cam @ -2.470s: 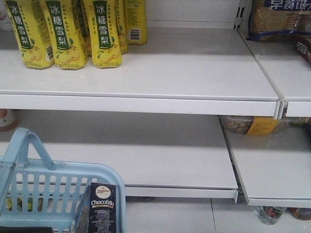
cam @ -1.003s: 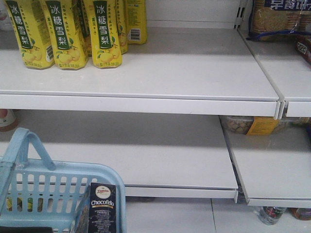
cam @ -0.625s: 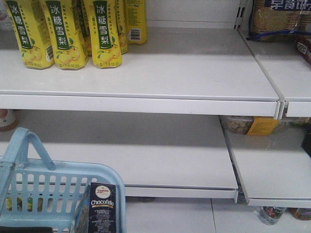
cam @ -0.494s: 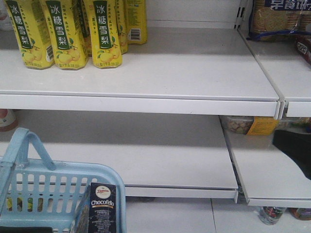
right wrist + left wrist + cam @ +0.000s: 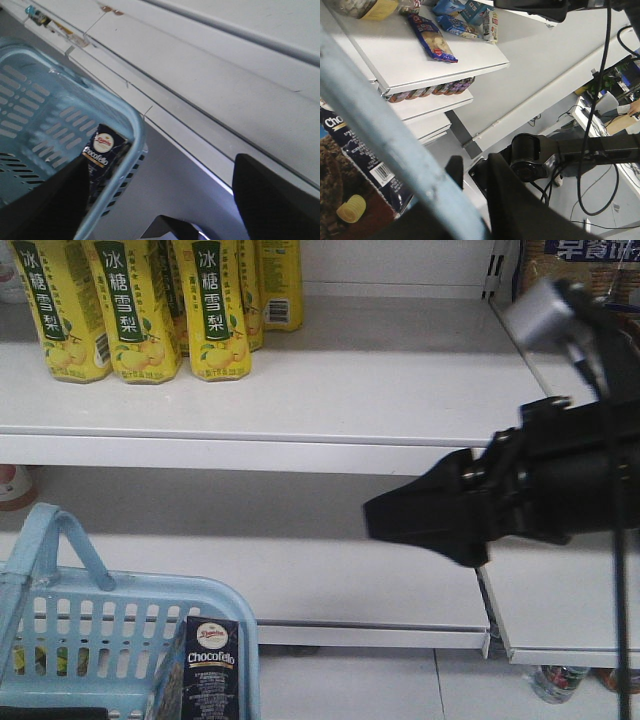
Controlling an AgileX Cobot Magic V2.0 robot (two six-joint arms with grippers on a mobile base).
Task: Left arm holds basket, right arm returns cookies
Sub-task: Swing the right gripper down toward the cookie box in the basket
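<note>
The light blue basket [image 5: 120, 630] sits at the lower left of the front view. The cookies [image 5: 210, 665], a dark "Chocofello" carton, stand upright in its right corner. The black right arm [image 5: 560, 475] reaches in from the right in front of the shelves. My right gripper [image 5: 378, 516] is above and to the right of the basket. In the right wrist view my right gripper [image 5: 160, 190] is open and empty, with the basket rim [image 5: 134, 117] and the cookies [image 5: 102, 150] below it. In the left wrist view my left gripper [image 5: 470, 200] is shut on the basket handle [image 5: 380, 130], beside the cookies [image 5: 355, 155].
Yellow drink bottles [image 5: 130, 310] stand on the upper shelf [image 5: 400, 390] at the left. A cracker pack [image 5: 600, 265] lies at the top right behind the arm's grey camera [image 5: 545, 312]. The lower shelf [image 5: 300, 570] runs behind the basket. Snack packs [image 5: 432, 42] lie on side shelves.
The right arm has come in from the right edge and now stretches left across the shelves. The basket and the cookies have not moved.
</note>
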